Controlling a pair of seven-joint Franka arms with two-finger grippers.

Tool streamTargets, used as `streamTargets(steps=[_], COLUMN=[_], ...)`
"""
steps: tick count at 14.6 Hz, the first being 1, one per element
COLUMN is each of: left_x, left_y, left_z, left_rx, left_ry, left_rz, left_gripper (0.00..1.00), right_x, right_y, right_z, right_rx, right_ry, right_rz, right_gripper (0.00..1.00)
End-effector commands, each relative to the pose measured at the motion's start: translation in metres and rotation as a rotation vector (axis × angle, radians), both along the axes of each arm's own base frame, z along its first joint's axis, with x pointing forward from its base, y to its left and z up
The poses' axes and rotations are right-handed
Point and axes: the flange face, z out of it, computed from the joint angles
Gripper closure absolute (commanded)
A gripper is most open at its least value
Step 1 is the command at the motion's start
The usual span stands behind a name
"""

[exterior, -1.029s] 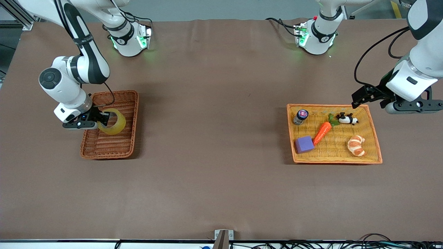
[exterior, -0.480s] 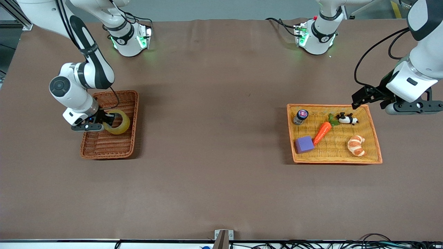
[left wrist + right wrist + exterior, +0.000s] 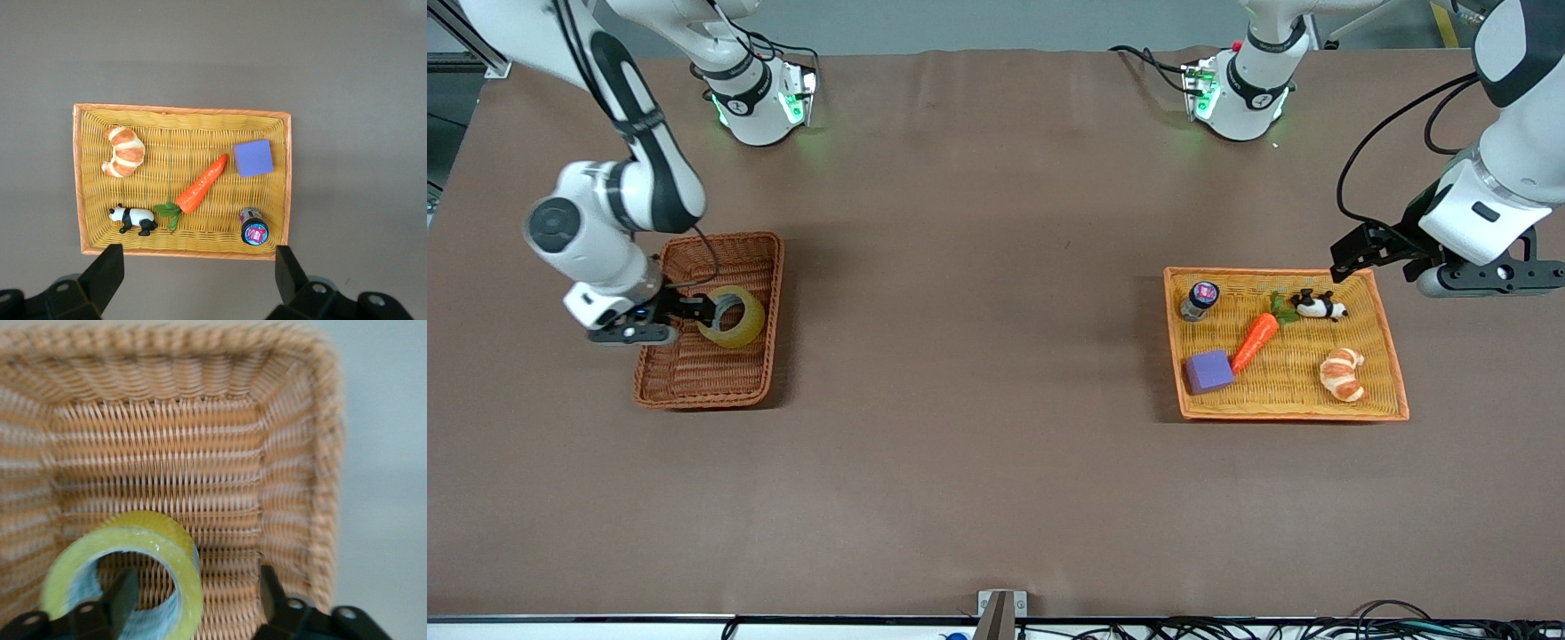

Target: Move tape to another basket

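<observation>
The tape point(image 3: 735, 322), a yellowish ring, leans tilted inside the dark reddish-brown basket point(image 3: 777, 284) at the right arm's end of the table. My right gripper point(image 3: 701, 311) is low in the basket and open. In the right wrist view one finger point(image 3: 122, 590) shows through the tape's point(image 3: 175, 550) hole and the other finger point(image 3: 268, 587) stands outside it, apart from the ring, over the basket's point(image 3: 323, 467) floor. My left gripper point(image 3: 1359, 252) is open and empty, waiting above the table by the orange tray's edge; its wrist view point(image 3: 198, 277) shows bare table between the fingers.
A shallow orange-yellow tray point(image 3: 1398, 378) at the left arm's end holds a croissant point(image 3: 1343, 373), a carrot point(image 3: 1254, 340), a purple block point(image 3: 1208, 371), a toy panda point(image 3: 1319, 307) and a small jar point(image 3: 1199, 300). The tray point(image 3: 180, 109) is near the middle of the left wrist view.
My right gripper carried the tape a little toward the table's middle inside the basket, then opened and drew back slightly; the tape now leans free. The left arm has not moved.
</observation>
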Motion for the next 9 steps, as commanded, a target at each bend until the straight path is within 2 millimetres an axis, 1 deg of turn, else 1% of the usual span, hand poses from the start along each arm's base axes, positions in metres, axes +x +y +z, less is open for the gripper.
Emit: streamTargets(steps=[1, 2, 3, 5, 6, 7, 8, 9], left_x=[0.003, 0.003, 0.003, 0.003, 0.003, 0.002, 0.002, 0.002], left_y=[0.001, 0.001, 0.001, 0.001, 0.001, 0.001, 0.001, 0.001], left_z=[0.005, 0.005, 0.005, 0.005, 0.005, 0.006, 0.007, 0.007], left_rx=[-0.009, -0.009, -0.009, -0.009, -0.009, -0.009, -0.009, -0.009], left_ry=[-0.007, -0.006, -0.006, -0.006, -0.004, -0.004, -0.006, -0.006], left_rz=[0.006, 0.006, 0.007, 0.007, 0.009, 0.009, 0.009, 0.010], left_gripper=[0.00, 0.00, 0.00, 0.00, 0.00, 0.00, 0.00, 0.00], right_x=[0.027, 0.038, 0.042, 0.044, 0.044, 0.042, 0.039, 0.036], right_y=[-0.007, -0.007, -0.008, -0.004, -0.002, -0.001, 0.000, 0.003], right_z=[0.114, 0.154, 0.183, 0.240, 0.274, 0.300, 0.317, 0.325], right_rx=[0.000, -0.002, -0.002, 0.018, 0.041, 0.046, 0.046, 0.045], right_ry=[0.037, 0.055, 0.068, 0.093, 0.087, 0.085, 0.075, 0.072], right_rz=[-0.039, -0.047, -0.054, -0.062, -0.070, -0.070, -0.076, -0.096], right_gripper=[0.00, 0.00, 0.00, 0.00, 0.00, 0.00, 0.00, 0.00])
